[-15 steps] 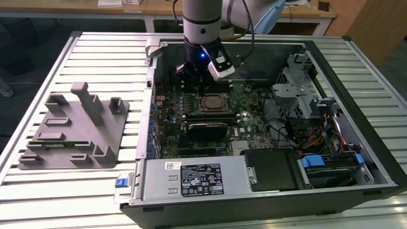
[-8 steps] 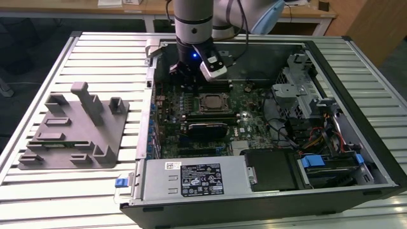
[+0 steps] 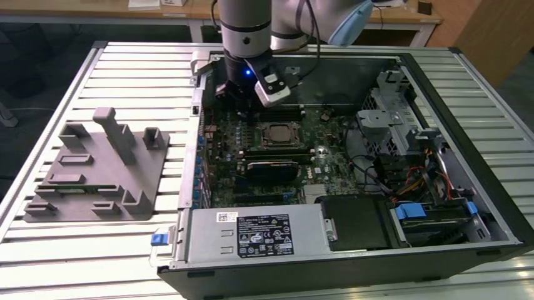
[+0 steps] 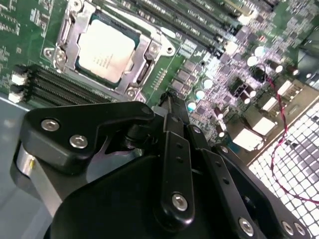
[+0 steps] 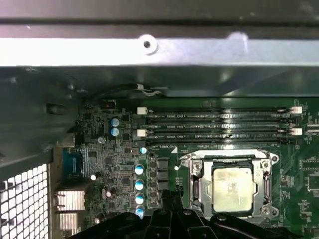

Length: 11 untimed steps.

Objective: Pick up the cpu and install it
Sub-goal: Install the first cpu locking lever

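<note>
From my station I see the arm point(image 3: 246, 25) coming down almost vertically from the far side of the bench point(image 3: 125, 69) into the open computer case point(image 3: 467, 206). Its wrist points straight down at the motherboard point(image 3: 326, 165). The tool point(image 3: 247, 112) hangs over the far part of the board, just to the far side of the processor socket point(image 3: 276, 135) and slightly towards the exterior view's left.

In both wrist views the tool's point(image 4: 169, 102) point(image 5: 173, 193) black fingers point(image 4: 175, 149) run together to a single tip with nothing between them, so I read them as closed and empty. The tip is above the board beside the socket, not touching it as far as I can tell.

The cpu point(image 3: 276, 134) lies flat in the socket. Its pale metal top point(image 4: 105, 51) point(image 5: 232, 188) faces up, and the silver socket frame point(image 4: 149, 52) runs around it. Black memory slots point(image 5: 219, 127) run along both sides of the socket.

On the exterior view's left, well apart from the case, a grey tray point(image 3: 92, 181) with upright blocks rests on the bench. The power supply point(image 3: 259, 234) fills the near corner of the case.
</note>
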Available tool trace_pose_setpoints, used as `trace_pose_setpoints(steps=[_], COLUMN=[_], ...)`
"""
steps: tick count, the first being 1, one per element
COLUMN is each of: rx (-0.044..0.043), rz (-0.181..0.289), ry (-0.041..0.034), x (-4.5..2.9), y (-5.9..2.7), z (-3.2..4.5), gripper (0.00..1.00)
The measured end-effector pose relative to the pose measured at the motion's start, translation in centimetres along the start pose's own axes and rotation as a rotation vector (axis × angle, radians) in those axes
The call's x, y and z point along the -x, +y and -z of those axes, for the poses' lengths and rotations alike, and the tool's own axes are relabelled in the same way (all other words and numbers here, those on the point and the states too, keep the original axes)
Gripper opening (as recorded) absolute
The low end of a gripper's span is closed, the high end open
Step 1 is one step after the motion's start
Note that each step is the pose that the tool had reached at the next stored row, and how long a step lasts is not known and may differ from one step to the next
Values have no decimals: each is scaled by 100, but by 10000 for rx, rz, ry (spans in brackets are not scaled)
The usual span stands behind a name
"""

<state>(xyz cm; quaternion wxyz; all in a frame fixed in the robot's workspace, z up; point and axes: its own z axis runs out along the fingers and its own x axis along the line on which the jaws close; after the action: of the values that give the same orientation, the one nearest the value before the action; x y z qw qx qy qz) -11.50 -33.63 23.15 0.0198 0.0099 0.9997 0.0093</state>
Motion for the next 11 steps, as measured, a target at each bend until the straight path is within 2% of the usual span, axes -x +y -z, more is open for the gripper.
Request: trace_pose_setpoints(steps=[9, 11], rx=[611, 669], rz=[-25, -27], ry=[12, 14], x=[-45, -45], y=[-1, -1], z=[2, 4], gripper=[11, 11])
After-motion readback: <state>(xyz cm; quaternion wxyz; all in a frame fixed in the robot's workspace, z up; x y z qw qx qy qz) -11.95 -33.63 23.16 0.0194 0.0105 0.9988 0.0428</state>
